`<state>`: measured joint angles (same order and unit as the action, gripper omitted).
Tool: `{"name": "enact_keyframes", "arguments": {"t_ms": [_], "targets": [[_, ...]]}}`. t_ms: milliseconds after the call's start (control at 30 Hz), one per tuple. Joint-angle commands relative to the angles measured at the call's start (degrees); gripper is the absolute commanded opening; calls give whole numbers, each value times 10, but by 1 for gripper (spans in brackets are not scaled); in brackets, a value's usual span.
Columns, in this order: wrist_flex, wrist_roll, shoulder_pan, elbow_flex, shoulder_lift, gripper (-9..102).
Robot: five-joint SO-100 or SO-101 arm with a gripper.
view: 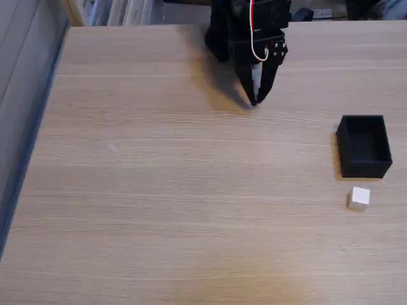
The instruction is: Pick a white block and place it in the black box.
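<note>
Tool (254,100) top centre, fingers closed, empty; white block (359,198) lower right beside black box (364,146). Reach step; next: open, descend on block.

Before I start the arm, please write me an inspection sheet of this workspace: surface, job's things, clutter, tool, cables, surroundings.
Surface: light wood-grain table, looks flat and dry.
Job's things: white block lies on the table just in front of the black box, apart from it; the box is open-topped and looks empty.
Clutter: nothing seen.
Tool: black tool points down at the far middle of the table, tips close together, holding nothing, far from the block.
Cables: a red and white cable runs down the arm.
Surroundings: grey floor at the left edge; blurred items behind the far edge.
</note>
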<state>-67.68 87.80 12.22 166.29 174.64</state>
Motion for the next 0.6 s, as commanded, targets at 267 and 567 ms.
{"name": "enact_keyframes", "arguments": {"t_ms": [267, 567], "targets": [[73, -62, 45, -180, -206, 0], [85, -113, 76, -317, -348, 0]]}}
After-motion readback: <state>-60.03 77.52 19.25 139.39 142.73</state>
